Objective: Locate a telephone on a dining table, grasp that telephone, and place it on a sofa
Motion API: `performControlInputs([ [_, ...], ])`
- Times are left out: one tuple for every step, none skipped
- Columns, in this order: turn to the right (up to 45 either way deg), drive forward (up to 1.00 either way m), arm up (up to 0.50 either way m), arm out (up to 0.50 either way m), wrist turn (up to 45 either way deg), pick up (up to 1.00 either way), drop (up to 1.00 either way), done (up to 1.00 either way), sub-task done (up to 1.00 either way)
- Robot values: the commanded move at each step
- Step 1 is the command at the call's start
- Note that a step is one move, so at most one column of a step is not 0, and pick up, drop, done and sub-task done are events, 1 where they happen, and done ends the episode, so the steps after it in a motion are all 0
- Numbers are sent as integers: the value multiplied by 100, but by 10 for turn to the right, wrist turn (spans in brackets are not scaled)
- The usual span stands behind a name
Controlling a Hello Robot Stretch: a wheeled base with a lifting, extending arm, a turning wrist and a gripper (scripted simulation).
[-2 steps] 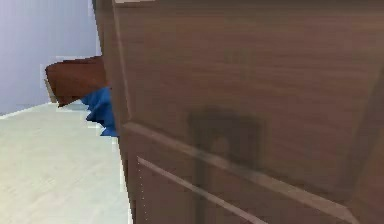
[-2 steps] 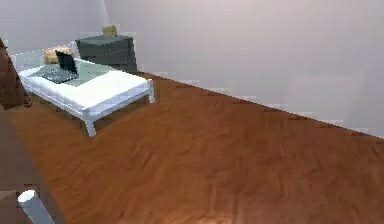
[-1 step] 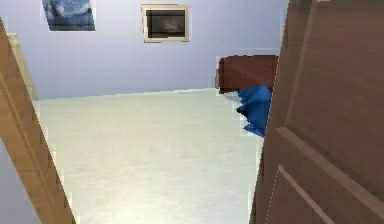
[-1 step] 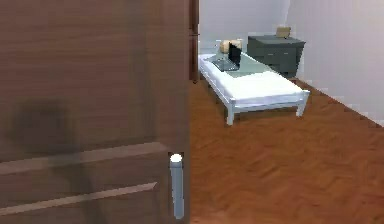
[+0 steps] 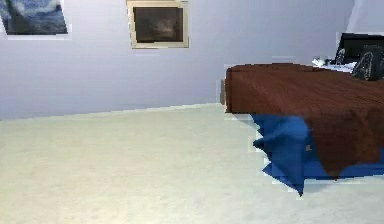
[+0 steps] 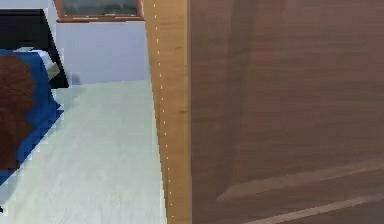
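Wooden door (image 6: 290, 110) right up close, near the bed (image 5: 300, 100). Where's the telephone, cannot tell: small dark shapes (image 5: 362, 60) at the bed's far side might include it. State of the claw, cannot tell either. Blue sheet (image 5: 285, 150) hangs off the bed's near corner, pale floor (image 5: 120, 160) alongside, two framed pictures (image 5: 157, 24) on the wall beyond the bed

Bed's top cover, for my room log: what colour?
Reddish brown top cover, best in the forward view.

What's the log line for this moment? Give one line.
room: bedroom | ahead: bed, framed picture | arm side: wooden door
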Motion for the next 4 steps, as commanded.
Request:
performControlInputs([
  [-450,0,0,0,0,0,0,0,0],
  [-240,0,0,0,0,0,0,0,0],
  [-30,0,0,0,0,0,0,0,0],
  [0,40,0,0,0,0,0,0,0],
])
